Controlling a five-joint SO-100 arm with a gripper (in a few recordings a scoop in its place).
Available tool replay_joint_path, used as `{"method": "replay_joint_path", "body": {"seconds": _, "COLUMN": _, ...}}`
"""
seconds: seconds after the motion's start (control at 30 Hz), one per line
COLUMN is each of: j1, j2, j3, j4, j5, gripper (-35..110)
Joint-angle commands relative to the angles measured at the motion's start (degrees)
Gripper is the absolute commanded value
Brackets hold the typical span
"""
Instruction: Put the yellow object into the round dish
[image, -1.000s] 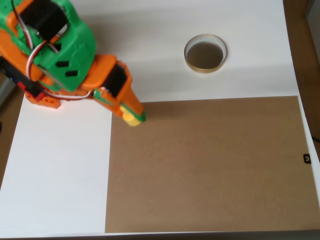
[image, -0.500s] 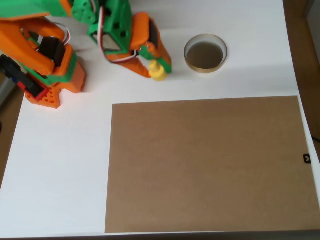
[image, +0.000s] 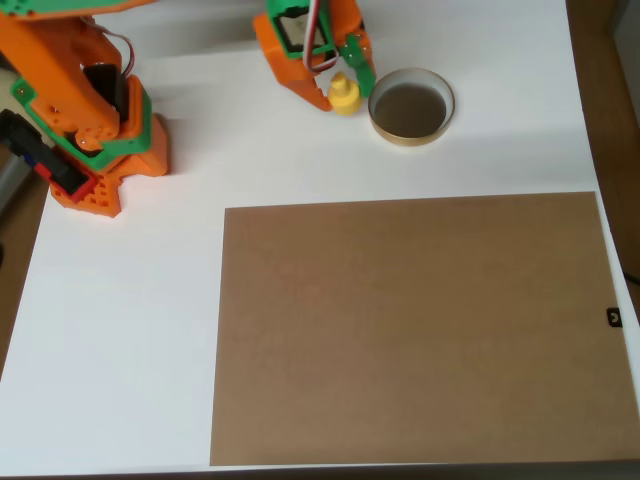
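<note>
The yellow object (image: 345, 94) is a small bright yellow piece held between the orange and green fingers of my gripper (image: 342, 92), which is shut on it. It hangs just left of the round dish (image: 411, 107), close to its tan-gold rim but outside it. The dish sits on the white surface near the top, with a dark greyish inside and nothing in it. My orange and green arm reaches in from the top left of the overhead view.
A large brown board (image: 415, 325) covers the lower right of the white table (image: 110, 330). The arm's orange base (image: 85, 130) stands at the upper left. The table's right edge runs beside a wooden strip.
My gripper has carried the yellow object up and to the right, from the brown board's top-left corner to just beside the dish's left rim.
</note>
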Motion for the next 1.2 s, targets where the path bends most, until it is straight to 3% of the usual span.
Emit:
{"method": "replay_joint_path", "body": {"seconds": 0.0, "j1": -2.4, "j2": -1.8, "j3": -6.2, "j4": 0.2, "j5": -1.0, "gripper": 0}}
{"method": "replay_joint_path", "body": {"seconds": 1.17, "j1": -6.9, "j2": -36.8, "j3": -40.3, "j4": 2.0, "j5": 0.6, "gripper": 0}}
